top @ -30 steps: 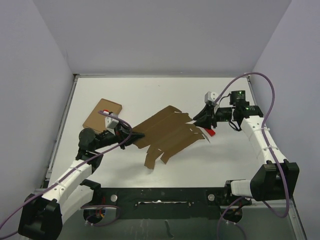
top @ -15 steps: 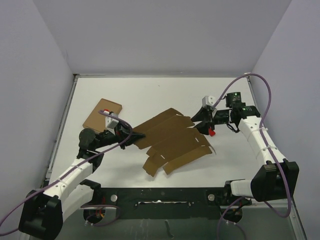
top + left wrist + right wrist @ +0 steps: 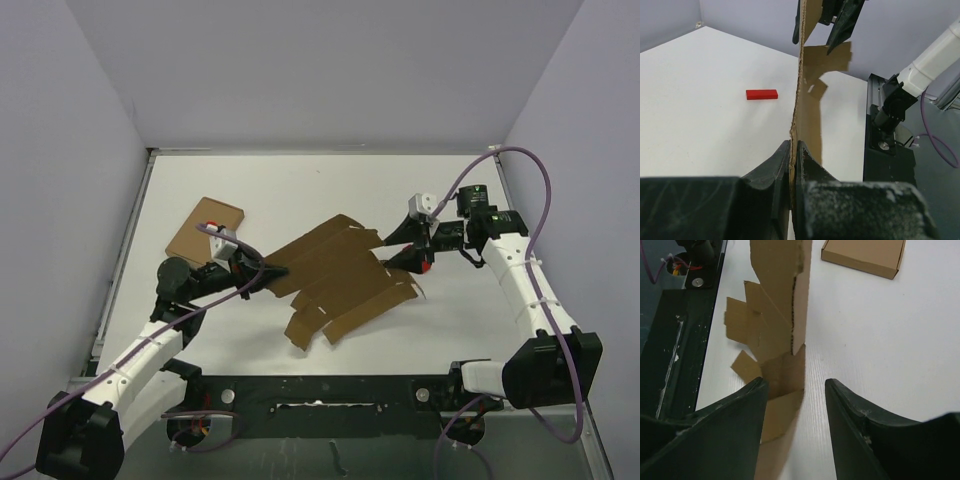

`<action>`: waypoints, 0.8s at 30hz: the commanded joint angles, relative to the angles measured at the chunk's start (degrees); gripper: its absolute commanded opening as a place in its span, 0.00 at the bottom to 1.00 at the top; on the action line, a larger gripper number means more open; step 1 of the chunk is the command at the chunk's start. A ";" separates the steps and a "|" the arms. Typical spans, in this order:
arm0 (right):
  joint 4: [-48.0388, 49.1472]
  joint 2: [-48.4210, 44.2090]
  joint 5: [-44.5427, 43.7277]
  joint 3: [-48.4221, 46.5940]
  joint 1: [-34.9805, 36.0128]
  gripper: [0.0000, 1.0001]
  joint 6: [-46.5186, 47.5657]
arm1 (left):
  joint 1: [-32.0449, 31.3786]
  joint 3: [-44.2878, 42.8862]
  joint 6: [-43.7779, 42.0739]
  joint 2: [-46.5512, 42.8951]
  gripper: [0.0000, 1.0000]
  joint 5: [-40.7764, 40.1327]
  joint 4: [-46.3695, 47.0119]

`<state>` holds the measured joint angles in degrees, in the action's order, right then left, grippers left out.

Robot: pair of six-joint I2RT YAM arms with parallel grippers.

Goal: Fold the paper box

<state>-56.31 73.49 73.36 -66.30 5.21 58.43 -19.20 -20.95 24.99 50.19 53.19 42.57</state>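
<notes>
The paper box [image 3: 340,272] is a flat die-cut brown cardboard sheet with flaps, held tilted above the table's middle. My left gripper [image 3: 268,271] is shut on its left edge; in the left wrist view the sheet [image 3: 802,95] stands edge-on, pinched between the jaws of that gripper [image 3: 794,150]. My right gripper [image 3: 397,251] is open at the sheet's right end. In the right wrist view the sheet [image 3: 782,300] reaches between the spread fingers of the right gripper [image 3: 795,386], nearer the left one, and is not gripped.
A smaller flat brown cardboard rectangle [image 3: 205,230] lies at the back left, also in the right wrist view [image 3: 863,257]. A small red block [image 3: 426,266] lies under my right gripper, also in the left wrist view [image 3: 761,94]. The black base rail [image 3: 330,390] runs along the near edge.
The sheet's right half has dropped and spread toward the near edge. My right gripper has shifted slightly at the sheet's right end. My left gripper has kept its grip and place.
</notes>
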 commanded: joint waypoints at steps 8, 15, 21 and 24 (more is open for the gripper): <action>6.92 0.47 -0.29 0.23 2.12 0.52 -7.16 | -0.14 -1.65 -0.59 0.07 0.00 0.26 2.61; -7.57 1.63 4.94 -5.35 0.08 0.57 6.95 | -0.20 -1.35 -0.82 -0.24 0.00 0.09 2.27; -12.62 -1.08 5.39 -8.26 -6.83 0.59 10.69 | -0.15 -1.59 -1.35 -0.34 0.00 0.46 1.35; -3.85 -1.68 3.38 -6.57 -7.22 0.58 0.77 | -0.17 -1.69 -0.76 0.32 0.00 1.21 2.33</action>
<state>-65.19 74.17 75.55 -72.25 -1.37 65.12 -19.20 -20.93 24.69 50.37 53.04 42.04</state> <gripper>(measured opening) 0.592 0.015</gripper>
